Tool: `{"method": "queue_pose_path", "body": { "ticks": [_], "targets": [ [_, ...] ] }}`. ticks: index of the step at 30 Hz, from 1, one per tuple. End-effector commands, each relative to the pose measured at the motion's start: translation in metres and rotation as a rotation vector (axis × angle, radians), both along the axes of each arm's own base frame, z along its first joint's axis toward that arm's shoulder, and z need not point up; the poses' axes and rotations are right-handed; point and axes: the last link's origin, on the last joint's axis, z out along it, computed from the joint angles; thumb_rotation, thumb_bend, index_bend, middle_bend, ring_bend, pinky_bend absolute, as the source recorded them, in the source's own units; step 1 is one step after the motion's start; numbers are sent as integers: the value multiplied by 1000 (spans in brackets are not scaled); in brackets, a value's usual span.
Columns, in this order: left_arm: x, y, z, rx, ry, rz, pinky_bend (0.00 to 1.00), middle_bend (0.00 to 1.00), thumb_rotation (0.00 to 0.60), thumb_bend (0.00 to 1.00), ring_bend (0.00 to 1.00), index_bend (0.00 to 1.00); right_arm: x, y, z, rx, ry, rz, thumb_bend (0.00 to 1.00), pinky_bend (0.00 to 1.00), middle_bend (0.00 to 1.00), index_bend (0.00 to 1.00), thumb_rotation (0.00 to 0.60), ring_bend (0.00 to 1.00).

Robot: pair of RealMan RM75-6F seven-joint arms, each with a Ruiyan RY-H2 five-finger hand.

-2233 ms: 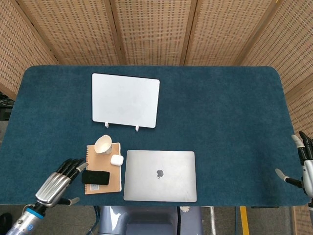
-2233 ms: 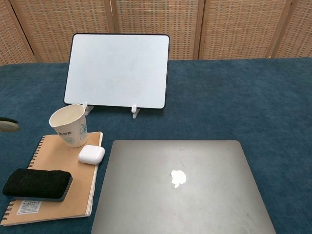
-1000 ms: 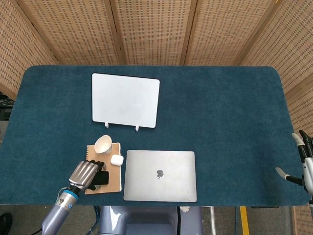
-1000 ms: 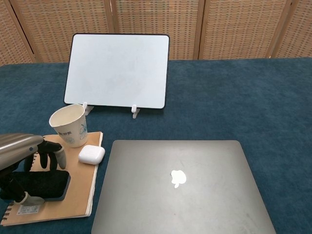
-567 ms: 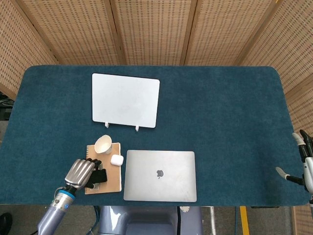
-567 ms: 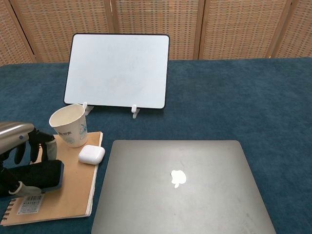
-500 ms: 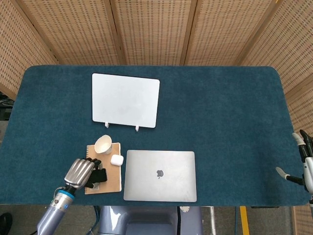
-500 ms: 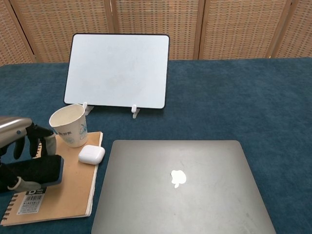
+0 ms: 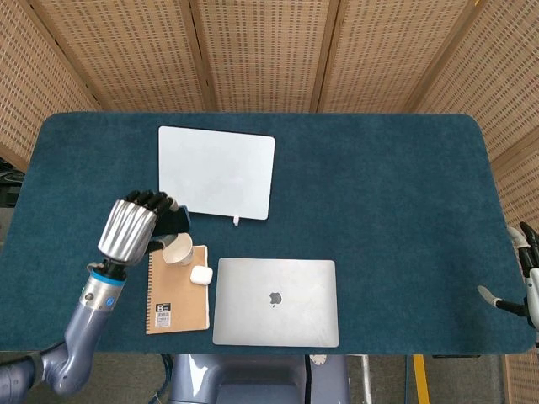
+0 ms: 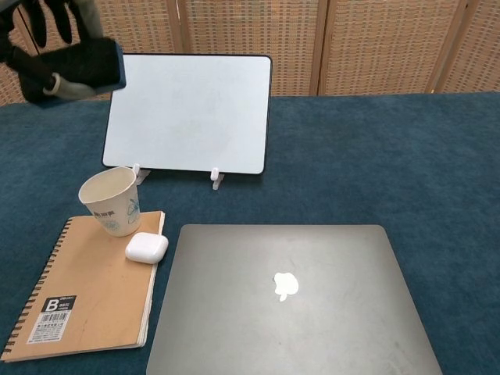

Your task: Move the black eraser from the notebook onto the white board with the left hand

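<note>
My left hand [image 9: 133, 227] grips the black eraser [image 10: 82, 64] and holds it in the air, high above the brown spiral notebook [image 9: 177, 290]. In the chest view the left hand [image 10: 48, 43] and eraser sit at the top left, just left of the white board's [image 10: 191, 113] upper corner. From the head view the eraser [image 9: 177, 220] shows only as a dark end poking past the fingers, near the board's [image 9: 216, 171] lower left corner. The notebook's [image 10: 90, 293] cover is bare where the eraser lay. My right hand [image 9: 526, 282] hangs at the table's far right edge with fingers apart.
A paper cup [image 10: 111, 201] stands on the notebook's far corner with a white earbud case [image 10: 147, 248] beside it. A shut silver laptop [image 10: 285, 301] lies right of the notebook. Woven screens stand behind the blue table [image 9: 379, 185].
My left hand closed on the eraser, lifted it off the notebook and carried it up and away toward the white board. The right hand stayed put.
</note>
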Motion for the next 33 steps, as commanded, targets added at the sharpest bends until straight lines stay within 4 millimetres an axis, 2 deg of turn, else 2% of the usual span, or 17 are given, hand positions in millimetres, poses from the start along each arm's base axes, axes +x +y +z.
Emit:
{"method": "queue_pose_path", "body": {
  "ticks": [1,4,8,12,15,21,30,31,32,33],
  "targets": [
    [20,42,-1,53,19,-50,530,540,600,111,465,537,-2,-3,0,0,0,-11,0,0,0,0,600,0],
    [26,72,-16,66,66,-68,530,540,600,103,465,543,-4,-6,-1,2,4,-24,0,0,0,0,600,0],
    [24,99,-38,61,115,-57,530,543,600,100,465,551,-8,-10,-2,4,5,-48,0,0,0,0,600,0],
    [15,123,-59,64,132,-11,530,547,600,102,465,555,-14,-15,-3,9,7,-82,0,0,0,0,600,0],
    [4,139,-68,68,163,38,530,547,600,102,465,555,-18,-17,-4,13,7,-103,0,0,0,0,600,0],
    [-9,158,-81,51,140,104,530,548,600,96,465,555,-21,-21,-5,14,10,-118,0,0,0,0,600,0],
    [-12,166,-94,37,115,138,530,543,600,72,460,551,-25,-24,-8,25,14,-145,0,0,0,0,600,0],
    [-11,167,-96,32,115,141,527,517,600,65,439,528,-26,-25,-8,24,14,-147,0,0,0,0,600,0],
    [-11,167,-97,29,115,141,474,411,600,48,347,458,-26,-25,-8,24,14,-148,0,0,0,0,600,0],
    [-11,167,-99,26,118,139,361,248,600,29,209,338,-26,-25,-8,24,14,-150,0,0,0,0,600,0]
  ]
}}
